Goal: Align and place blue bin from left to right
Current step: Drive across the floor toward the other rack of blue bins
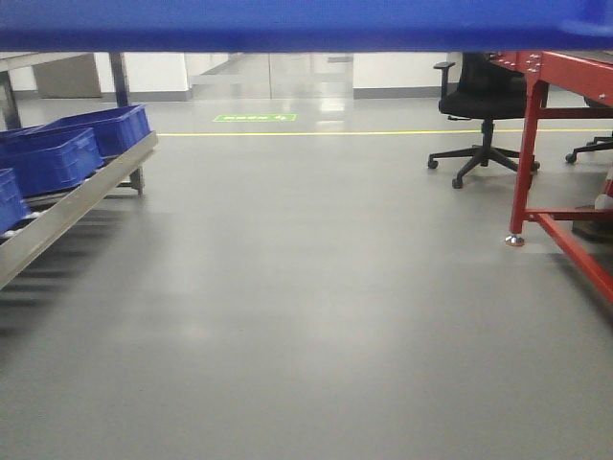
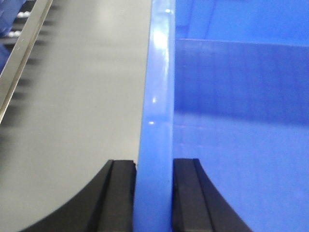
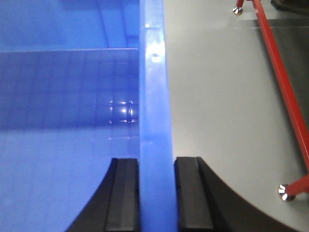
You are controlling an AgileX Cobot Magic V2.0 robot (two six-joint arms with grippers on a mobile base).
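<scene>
Two tools are holding the blue bin (image 1: 287, 24) aloft!
The left tool (image 2: 153, 193) and right tool (image 3: 157, 193) are each clamping an opposite rim, likely to share the load evenly. The bin is hanging over the floor (image 1: 306, 316), left of the red frame (image 1: 525, 144).

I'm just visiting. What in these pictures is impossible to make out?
- Front view: the blue bin is only a band along the top edge; the rest is cut off.
- Front view: the red frame loses its top behind that bin and the right edge.
- Front view: the green floor marking is too small to read.
- Front view: the bins on the rack run off the left edge; count unclear.
</scene>
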